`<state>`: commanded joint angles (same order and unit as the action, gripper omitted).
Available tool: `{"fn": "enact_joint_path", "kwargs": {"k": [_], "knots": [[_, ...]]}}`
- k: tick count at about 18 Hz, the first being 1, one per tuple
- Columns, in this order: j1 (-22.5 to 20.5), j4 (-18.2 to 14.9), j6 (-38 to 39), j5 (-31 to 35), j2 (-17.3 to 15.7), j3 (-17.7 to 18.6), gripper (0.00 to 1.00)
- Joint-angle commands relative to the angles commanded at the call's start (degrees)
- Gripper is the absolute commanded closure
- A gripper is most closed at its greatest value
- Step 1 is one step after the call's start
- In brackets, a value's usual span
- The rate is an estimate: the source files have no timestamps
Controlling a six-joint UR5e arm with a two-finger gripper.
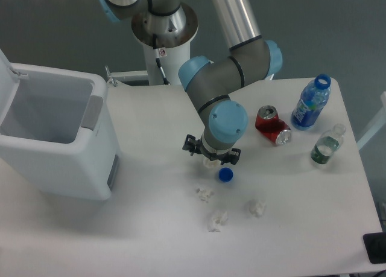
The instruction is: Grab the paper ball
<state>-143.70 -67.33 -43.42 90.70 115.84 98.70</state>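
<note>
The claw (211, 161) hangs low over the table (151, 222), with a white lump, seemingly the paper ball (209, 163), peeking out beneath it; its fingers do not clamp it yet. One blue cap (225, 175) lies just below-right. Three small paper wads (204, 194) lie farther below. Right: one red can (272, 125), two bottles (311, 102). Left: one white bin (54, 138).

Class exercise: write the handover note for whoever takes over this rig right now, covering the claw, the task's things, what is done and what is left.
Claw: low over the table, just beside the blue bottle cap; a white lump shows at its tip, but it is still open.
Paper ball: probably that lump; not confirmed.
Three smaller paper wads lie nearer the front edge, untouched.
Done: approach.
Left: grasp the ball, lift.
</note>
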Motion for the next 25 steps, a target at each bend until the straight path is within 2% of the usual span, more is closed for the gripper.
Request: {"fn": "enact_joint_path", "kwargs": {"k": [7,9,10,15,17,22,25], "knots": [[0.26,0.53,0.26,1.06,1.58,0.0,0.1],[0.35,0.44,0.26,1.06,1.59,0.0,0.17],[0.35,0.44,0.26,1.06,1.59,0.0,0.24],[0.35,0.44,0.0,0.97,1.41,-0.17,0.88],[0.26,0.44,-0.18,0.97,1.15,-0.26,1.0],[0.0,-0.44,-0.26,0.88,0.18,-2.9,1.0],[-0.26,-0.79,-0.26,0.71,-1.83,-3.87,0.98]]}}
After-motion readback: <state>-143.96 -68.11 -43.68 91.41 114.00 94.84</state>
